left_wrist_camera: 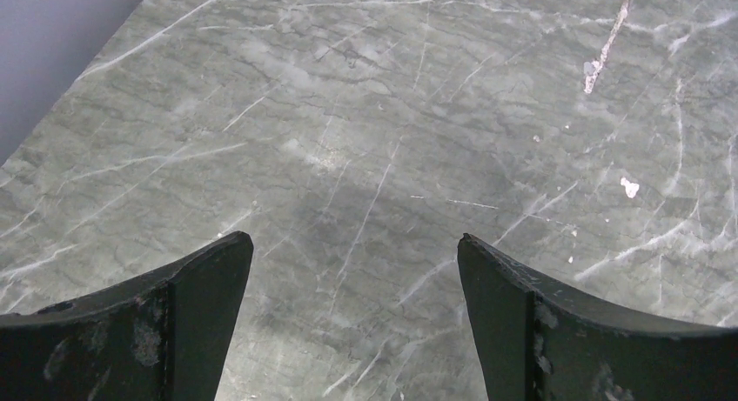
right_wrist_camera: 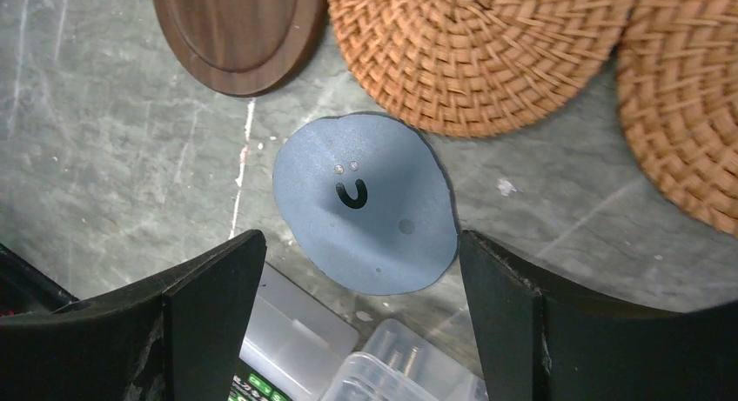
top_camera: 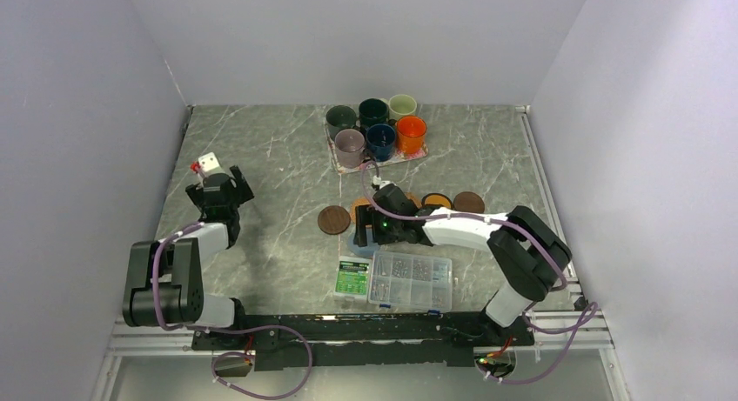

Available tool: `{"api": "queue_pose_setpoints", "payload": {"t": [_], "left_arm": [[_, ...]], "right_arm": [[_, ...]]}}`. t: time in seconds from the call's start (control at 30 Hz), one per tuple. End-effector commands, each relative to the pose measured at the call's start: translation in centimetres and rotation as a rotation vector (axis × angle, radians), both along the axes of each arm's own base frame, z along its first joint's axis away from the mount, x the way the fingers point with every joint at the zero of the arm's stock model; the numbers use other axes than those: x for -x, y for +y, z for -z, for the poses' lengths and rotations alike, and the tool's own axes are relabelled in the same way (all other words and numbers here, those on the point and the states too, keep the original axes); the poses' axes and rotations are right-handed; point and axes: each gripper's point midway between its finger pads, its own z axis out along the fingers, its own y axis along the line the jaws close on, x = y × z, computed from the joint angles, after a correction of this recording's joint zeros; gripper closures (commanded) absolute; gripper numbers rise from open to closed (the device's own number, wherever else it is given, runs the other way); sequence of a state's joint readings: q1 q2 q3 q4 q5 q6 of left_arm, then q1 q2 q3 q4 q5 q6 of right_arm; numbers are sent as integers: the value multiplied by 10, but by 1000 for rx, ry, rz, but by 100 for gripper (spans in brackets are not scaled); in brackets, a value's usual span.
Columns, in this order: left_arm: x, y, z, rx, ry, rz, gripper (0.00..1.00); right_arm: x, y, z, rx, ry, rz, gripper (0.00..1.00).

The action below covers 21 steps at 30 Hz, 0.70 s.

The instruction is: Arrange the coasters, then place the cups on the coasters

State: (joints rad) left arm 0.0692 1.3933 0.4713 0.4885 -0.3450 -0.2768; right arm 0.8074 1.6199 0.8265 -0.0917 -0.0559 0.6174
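1. Coasters: we saw the light blue coaster (right_wrist_camera: 365, 205) lying on the tabletop (right_wrist_camera: 113, 157) beneath the right claw (right_wrist_camera: 357, 241), its jaws gripping the coaster by its edges.
2. We saw the left claw (left_wrist_camera: 355, 241) wide, over the tabletop.

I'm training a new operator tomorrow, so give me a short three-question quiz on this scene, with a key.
1. True or false: one of the cups already stands on a coaster.
2. Which one is gripped by the right claw? A. a dark brown coaster B. the light blue coaster C. a woven tan coaster
3. Fill in: the left claw hangs open over bare ____.

Key: 1 false; 2 B; 3 table.
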Motion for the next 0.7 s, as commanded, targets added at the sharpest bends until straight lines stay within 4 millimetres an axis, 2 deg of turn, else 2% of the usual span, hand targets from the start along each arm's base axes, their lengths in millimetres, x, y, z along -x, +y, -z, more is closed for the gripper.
{"api": "queue_pose_setpoints", "payload": {"t": [0.0, 0.13, 0.27, 0.5, 0.67], "left_arm": [[2, 5, -13, 30, -48, -61, 6], [11, 9, -25, 85, -65, -136, 6], [18, -6, -37, 181, 8, -118, 6], [50, -67, -40, 447, 107, 49, 6], [75, -95, -47, 529, 149, 145, 6]], "right_arm": [[14, 13, 11, 4, 65, -40, 14], [17, 23, 12, 0, 74, -62, 14], [23, 35, 10, -21, 79, -89, 14], [32, 67, 16, -51, 101, -152, 14], [34, 93, 9, -99, 87, -190, 14]]}}
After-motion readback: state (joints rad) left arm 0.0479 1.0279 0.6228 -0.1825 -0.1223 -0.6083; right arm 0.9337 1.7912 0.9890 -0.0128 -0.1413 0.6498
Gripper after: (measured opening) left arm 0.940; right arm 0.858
